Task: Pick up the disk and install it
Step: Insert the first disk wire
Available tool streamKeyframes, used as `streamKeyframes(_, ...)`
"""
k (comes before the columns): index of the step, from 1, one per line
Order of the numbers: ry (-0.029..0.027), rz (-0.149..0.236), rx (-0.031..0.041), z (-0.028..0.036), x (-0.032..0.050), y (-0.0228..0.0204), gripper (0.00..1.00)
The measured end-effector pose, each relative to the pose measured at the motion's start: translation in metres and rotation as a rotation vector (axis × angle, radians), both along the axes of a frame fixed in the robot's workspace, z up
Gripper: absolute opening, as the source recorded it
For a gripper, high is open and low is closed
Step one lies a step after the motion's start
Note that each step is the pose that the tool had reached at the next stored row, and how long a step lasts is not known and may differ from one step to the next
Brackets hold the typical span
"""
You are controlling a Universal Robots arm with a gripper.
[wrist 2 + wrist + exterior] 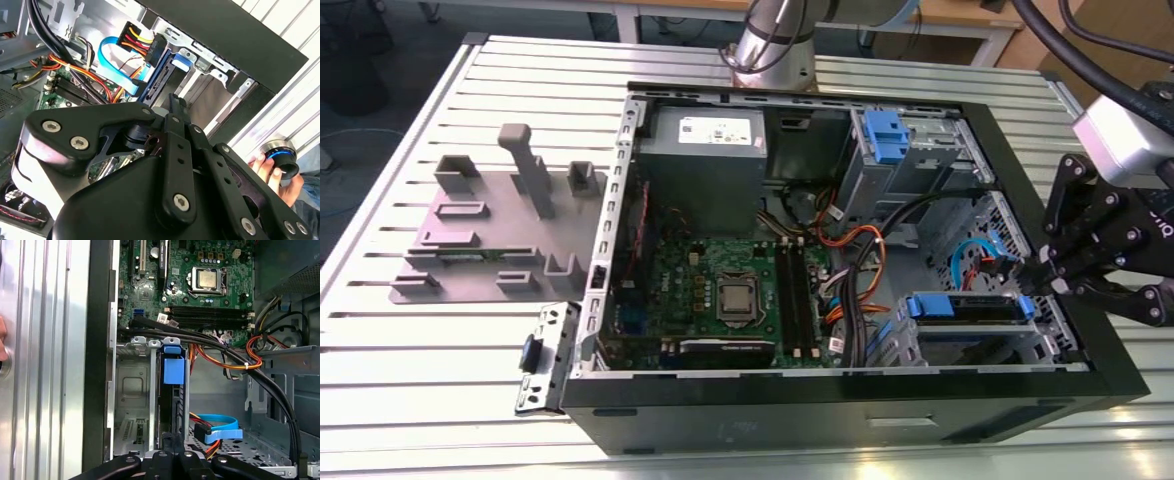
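Note:
The disk (967,305), in its blue bracket, sits on edge in the lower drive cage of the open computer case (854,400), at the exterior view's right. In the first wrist view the disk (173,372) runs straight away from my gripper (171,442), whose fingertips are together at the disk's near end. I cannot tell whether they touch it. The exterior view has the gripper (1051,275) just over the case's right wall. In the second wrist view the gripper (175,100) points at the blue bracket edge (172,62).
Black, orange and blue cables (225,352) cross the case beside the cage. Another blue bracket (887,132) sits in the upper bay. A grey stand with posts (494,240) is on the slatted table outside the case. A hand (267,167) holds a round knob beyond the case wall.

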State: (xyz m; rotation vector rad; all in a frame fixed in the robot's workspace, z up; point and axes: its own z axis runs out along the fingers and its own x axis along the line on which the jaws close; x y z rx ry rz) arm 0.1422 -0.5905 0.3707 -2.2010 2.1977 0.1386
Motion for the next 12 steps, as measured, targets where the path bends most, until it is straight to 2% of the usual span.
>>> streamKeyframes(9, 0.0000, 0.000, 0.0001, 0.0000, 0.0001, 0.0000, 0.10)
streamKeyframes(11, 0.0000, 0.000, 0.0001, 0.0000, 0.0001, 0.0000, 0.11)
streamKeyframes(12, 0.0000, 0.000, 0.0001, 0.0000, 0.0001, 0.0000, 0.17)
